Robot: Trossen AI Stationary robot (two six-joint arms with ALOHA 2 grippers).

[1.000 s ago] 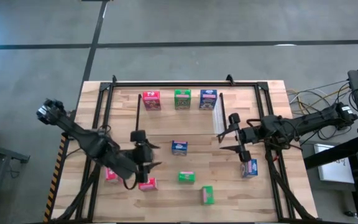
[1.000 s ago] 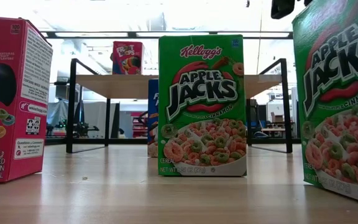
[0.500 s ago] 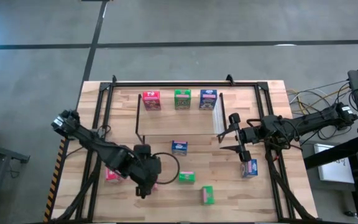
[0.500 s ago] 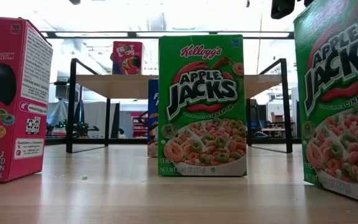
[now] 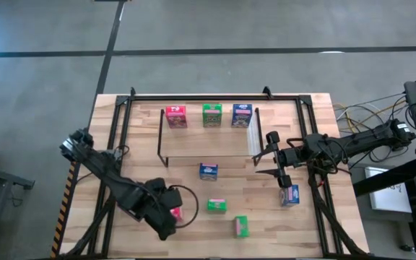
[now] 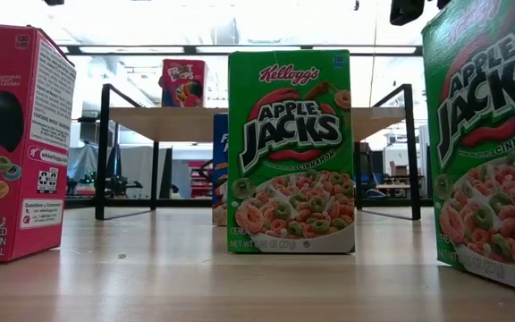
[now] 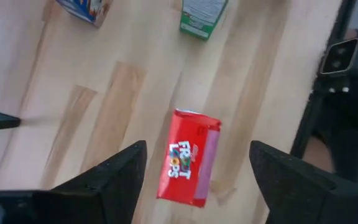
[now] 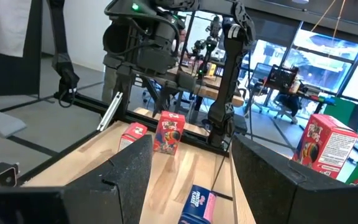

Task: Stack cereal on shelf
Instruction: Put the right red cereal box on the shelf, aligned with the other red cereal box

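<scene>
Red cereal box (image 7: 188,157) stands upright beneath the spread left pincer (image 7: 194,177).

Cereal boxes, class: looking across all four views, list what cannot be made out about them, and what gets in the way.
- Red box, high view: mostly hidden under the left gripper.
- Blue box, low view: mostly behind the green box.
- Right-hand green box, low view: cut off by the picture's edge.
- Box labels, high view: too small to read.

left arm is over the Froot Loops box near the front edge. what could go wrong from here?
1. The red box stands upright and skewed between the open left gripper fingers; closing could catch a corner and twist it.
2. It stands near the table's front edge; a nudge might push it off.
3. The green box stands close by; a swing could topple it.
</scene>
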